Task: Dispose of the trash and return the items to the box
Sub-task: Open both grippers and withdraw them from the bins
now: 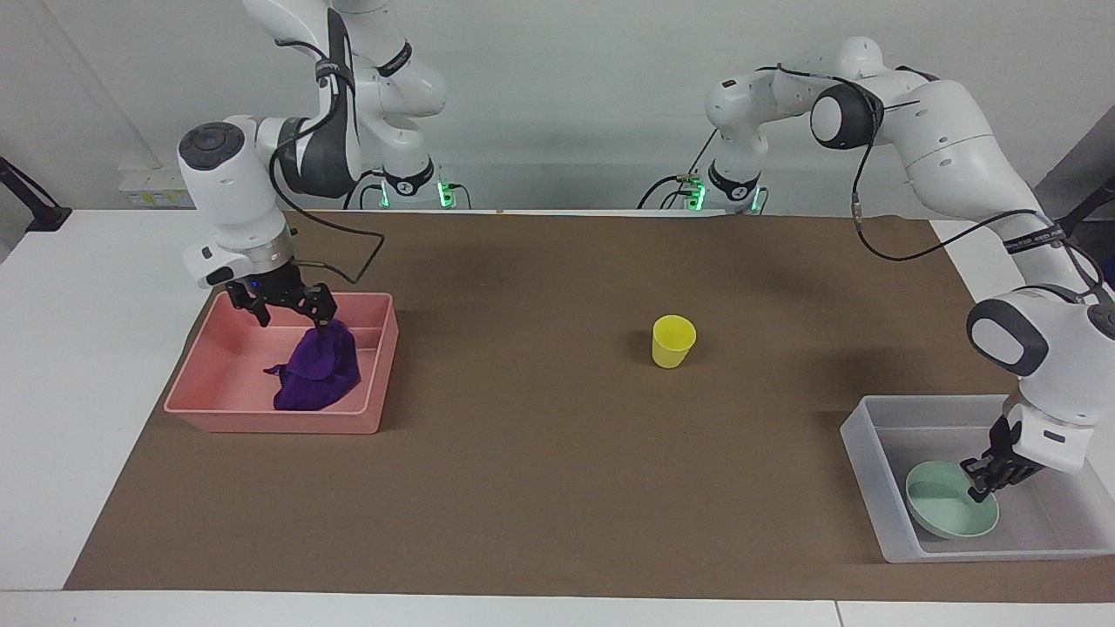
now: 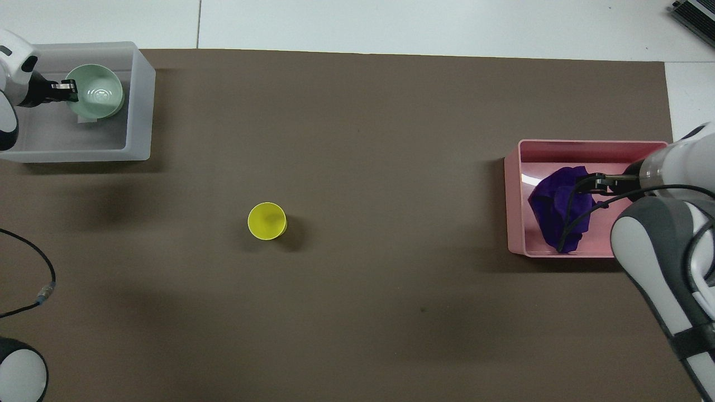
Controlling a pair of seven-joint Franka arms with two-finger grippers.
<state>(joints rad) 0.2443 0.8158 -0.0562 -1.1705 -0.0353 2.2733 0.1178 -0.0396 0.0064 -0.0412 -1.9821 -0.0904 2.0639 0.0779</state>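
Observation:
The purple cloth (image 1: 318, 379) (image 2: 553, 206) lies bunched in the pink tray (image 1: 218, 383) (image 2: 514, 195). My right gripper (image 1: 292, 312) (image 2: 600, 183) hangs open just above the cloth, one fingertip close to its top. The mint-green bowl (image 1: 949, 514) (image 2: 98, 96) sits low in the clear plastic box (image 1: 858, 453) (image 2: 142, 111). My left gripper (image 1: 984, 479) (image 2: 70, 92) is shut on the bowl's rim. The yellow cup (image 1: 673, 341) (image 2: 267, 221) stands upright alone near the middle of the brown mat.
The pink tray is at the right arm's end of the table and the clear box at the left arm's end, farther from the robots. A loose cable (image 2: 33, 279) of the left arm hangs over the mat's edge.

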